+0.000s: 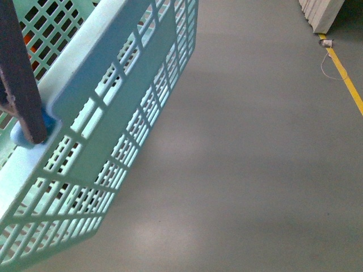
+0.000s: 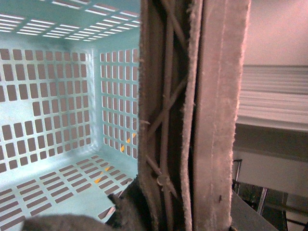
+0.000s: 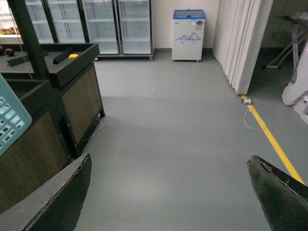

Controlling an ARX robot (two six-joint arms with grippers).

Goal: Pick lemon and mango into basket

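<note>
The light teal basket (image 1: 108,107) hangs tilted at the left of the front view, and its brown handle (image 1: 20,73) crosses the top left corner. In the left wrist view my left gripper (image 2: 144,211) is shut on that brown handle (image 2: 192,115), with the basket's slotted inside (image 2: 53,106) behind it; the part that shows holds no fruit. My right gripper (image 3: 168,192) hangs open over bare grey floor, nothing between its fingers (image 3: 62,197). A small yellow-orange fruit (image 3: 73,56) lies on a dark stand; I cannot tell if it is the lemon. The mango is out of view.
A dark display stand (image 3: 72,91) is at the left of the right wrist view, with a basket corner (image 3: 9,120) before it. Glass-door fridges (image 3: 101,24) and a white chest freezer (image 3: 188,34) line the far wall. A yellow floor line (image 1: 346,76) and white folding partition (image 3: 240,43) are at right.
</note>
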